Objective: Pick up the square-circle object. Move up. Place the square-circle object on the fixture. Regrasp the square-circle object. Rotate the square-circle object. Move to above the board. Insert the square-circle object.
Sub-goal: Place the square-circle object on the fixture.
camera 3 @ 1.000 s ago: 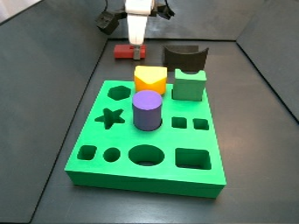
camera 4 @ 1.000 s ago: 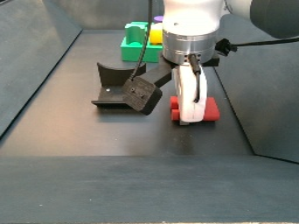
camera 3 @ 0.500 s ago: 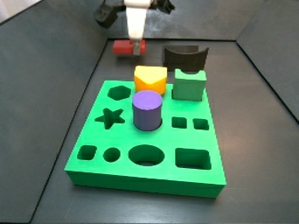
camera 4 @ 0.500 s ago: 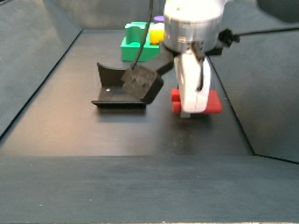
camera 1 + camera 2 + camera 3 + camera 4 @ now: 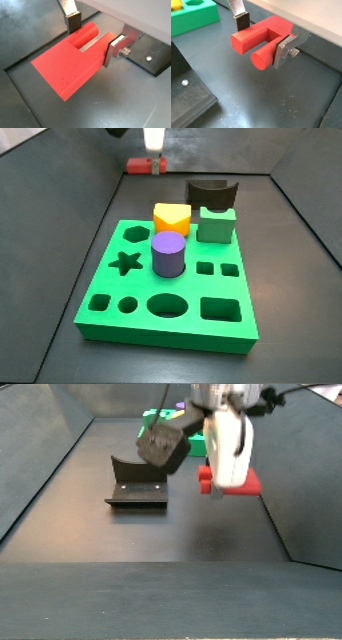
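- Gripper (image 5: 262, 36) clamped on the red block (image 5: 261, 40), fingers (image 5: 113, 49) pressed to its two sides
- Block (image 5: 227, 482) lifted clear of the floor, hanging right of the fixture (image 5: 136, 482)
- Beyond the far edge of the board (image 5: 147, 283), left of the fixture (image 5: 211, 194), block (image 5: 144, 166) up in the air

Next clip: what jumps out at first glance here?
The gripper holds the red block in the air, above the dark floor and beside the black fixture; in a wrist view its fingers clamp the block's sides. In a side view, the big green board fills the foreground, with a purple cylinder, a yellow-orange block and a green cube standing on it.
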You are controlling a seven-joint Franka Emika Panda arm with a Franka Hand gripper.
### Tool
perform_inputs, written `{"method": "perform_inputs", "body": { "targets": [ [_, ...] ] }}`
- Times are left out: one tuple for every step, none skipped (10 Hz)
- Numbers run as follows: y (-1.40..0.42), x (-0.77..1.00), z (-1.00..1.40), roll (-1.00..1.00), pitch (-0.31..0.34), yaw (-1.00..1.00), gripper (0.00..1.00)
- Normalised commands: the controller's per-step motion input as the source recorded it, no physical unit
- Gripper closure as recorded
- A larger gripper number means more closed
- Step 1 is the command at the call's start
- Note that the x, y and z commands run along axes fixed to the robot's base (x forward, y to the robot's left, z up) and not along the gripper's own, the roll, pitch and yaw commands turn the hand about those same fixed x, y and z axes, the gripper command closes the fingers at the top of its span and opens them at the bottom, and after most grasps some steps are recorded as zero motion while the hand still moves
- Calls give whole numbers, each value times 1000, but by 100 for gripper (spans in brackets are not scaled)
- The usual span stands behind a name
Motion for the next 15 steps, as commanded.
{"method": "perform_inputs", "body": {
  "targets": [
    [0,-9,1000,15,39,-1,100],
    [1,-15,1000,29,46,-5,100],
    [2,-19,1000,36,53,-6,100],
    [4,-21,1000,49,58,-6,100],
    [2,-23,1000,53,66,-5,100],
    [5,-16,801,64,74,-2,100],
    [3,-10,641,69,84,1,100],
    [5,-1,425,69,98,9,100],
    [7,7,212,72,111,14,100],
    [-305,1000,186,40,-14,1000,100],
    [-305,1000,170,39,-12,1000,100],
    [-278,1000,157,40,-6,1000,100],
    [-261,1000,149,40,-1,1000,100],
    [-246,1000,136,40,8,1000,100],
    [-236,1000,130,41,12,1000,100]
  ]
}}
